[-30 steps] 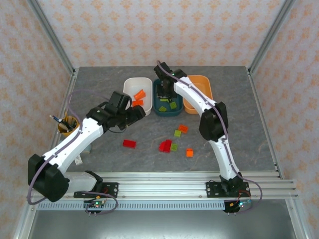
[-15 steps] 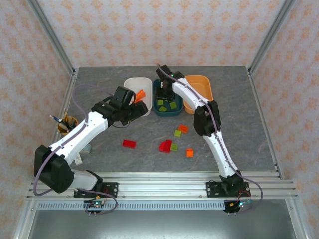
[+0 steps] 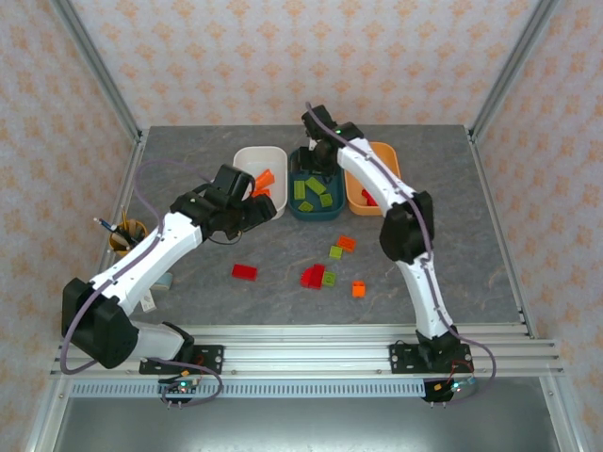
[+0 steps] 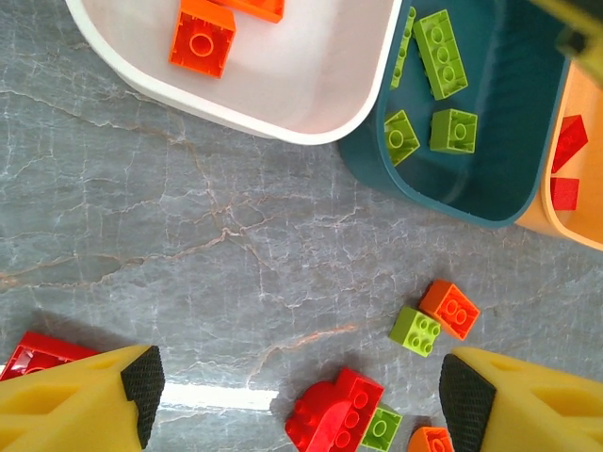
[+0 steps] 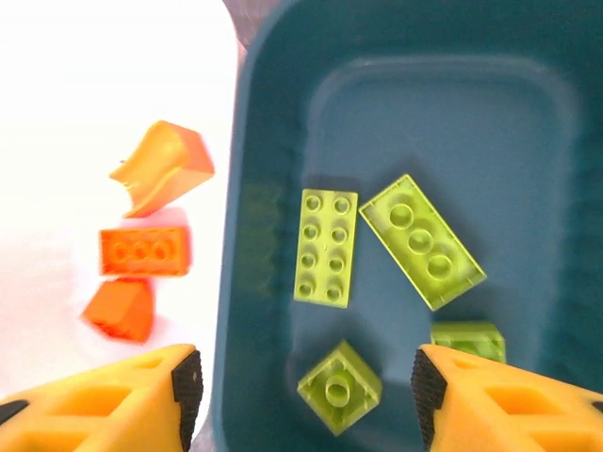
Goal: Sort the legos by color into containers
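Right now the left gripper point(image 4: 300, 386) hangs over the bench point(image 4: 188, 245) with its jaws spread wide and nothing between them. Below the gap between its fingers lies a red lego cluster point(image 4: 334, 411), with a small yellow-green brick point(image 4: 382, 426) touching the cluster's right side. An orange piece point(image 4: 431, 440) sits just inside the right finger. A little further ahead, toward that same finger, an orange brick point(image 4: 449, 308) and a yellow-green cube point(image 4: 415, 330) sit touching each other. A flat red brick point(image 4: 36, 355) lies by the left finger, partly hidden by it.

Ahead of this gripper stands the white bin point(image 4: 283, 127), holding orange legos point(image 4: 201, 42). To its right is the dark teal bin point(image 4: 509, 160), with yellow-green legos point(image 4: 440, 54) inside. At the far right the orange bin point(image 4: 584, 202) shows two red pieces point(image 4: 568, 143).

The right gripper point(image 5: 301, 386) is poised above the dark teal bin, jaws likewise apart and empty. Below and ahead of it, four yellow-green legos rest on the bin floor. A long eight-stud brick point(image 5: 326, 247) lies beside a tilted upside-down brick point(image 5: 421, 241). An upside-down cube point(image 5: 339, 386) sits between the fingers, and another piece point(image 5: 468, 339) lies just above the right finger. Off to this gripper's left, past the bin wall, three orange legos lie in the white bin.
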You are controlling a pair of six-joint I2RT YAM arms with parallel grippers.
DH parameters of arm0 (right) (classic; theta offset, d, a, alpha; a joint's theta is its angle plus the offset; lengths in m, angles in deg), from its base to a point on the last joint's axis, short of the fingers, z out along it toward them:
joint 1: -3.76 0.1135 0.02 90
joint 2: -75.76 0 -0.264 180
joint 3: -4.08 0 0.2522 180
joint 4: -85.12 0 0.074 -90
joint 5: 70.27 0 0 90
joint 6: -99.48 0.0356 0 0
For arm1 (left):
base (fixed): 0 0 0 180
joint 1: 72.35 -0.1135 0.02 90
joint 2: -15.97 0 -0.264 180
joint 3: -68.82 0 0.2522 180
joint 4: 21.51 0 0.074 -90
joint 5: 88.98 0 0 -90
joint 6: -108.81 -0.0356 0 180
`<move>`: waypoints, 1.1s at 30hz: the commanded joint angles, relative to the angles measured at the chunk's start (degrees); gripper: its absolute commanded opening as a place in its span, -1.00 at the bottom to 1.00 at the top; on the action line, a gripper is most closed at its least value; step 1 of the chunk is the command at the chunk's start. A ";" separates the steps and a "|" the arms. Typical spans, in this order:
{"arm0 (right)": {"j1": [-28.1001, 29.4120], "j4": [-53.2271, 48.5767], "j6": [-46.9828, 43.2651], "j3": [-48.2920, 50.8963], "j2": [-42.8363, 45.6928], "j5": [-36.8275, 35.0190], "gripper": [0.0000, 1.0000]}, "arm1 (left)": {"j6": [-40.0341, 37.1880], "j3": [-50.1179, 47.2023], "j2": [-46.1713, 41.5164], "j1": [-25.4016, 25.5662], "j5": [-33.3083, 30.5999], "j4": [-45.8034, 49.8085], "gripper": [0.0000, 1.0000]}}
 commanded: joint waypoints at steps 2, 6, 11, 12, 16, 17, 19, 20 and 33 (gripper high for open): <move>0.24 7.34 0.22 16.40 19.50 -5.60 0.22 | -1.75 3.03 0.12 0.78 0.44 3.30 0.59; 0.53 13.76 2.33 35.66 34.54 -8.01 0.21 | -2.33 5.81 4.14 3.07 0.47 3.68 0.59; 0.79 16.27 6.54 57.09 51.11 -8.07 0.21 | -3.74 12.77 13.02 7.90 0.90 2.79 0.57; 0.80 15.80 7.60 59.96 53.56 -8.03 0.21 | -4.45 14.19 14.77 8.91 0.98 2.54 0.57; 0.79 12.62 12.17 69.69 62.96 -8.21 0.31 | -8.81 21.91 23.89 13.12 1.16 3.35 0.58; 0.79 12.11 13.32 71.65 65.44 -8.20 0.35 | -9.91 24.29 26.42 14.22 0.78 4.25 0.60; 0.79 10.76 14.82 74.12 68.86 -8.28 0.42 | -11.70 28.45 30.88 16.01 0.21 5.74 0.63; 0.79 9.83 15.34 75.06 70.42 -8.61 0.46 | -12.53 30.52 33.65 16.88 -0.24 6.47 0.65; 0.79 2.86 17.50 79.45 83.78 -9.06 0.76 | -21.53 48.69 53.38 21.39 -4.87 12.37 0.92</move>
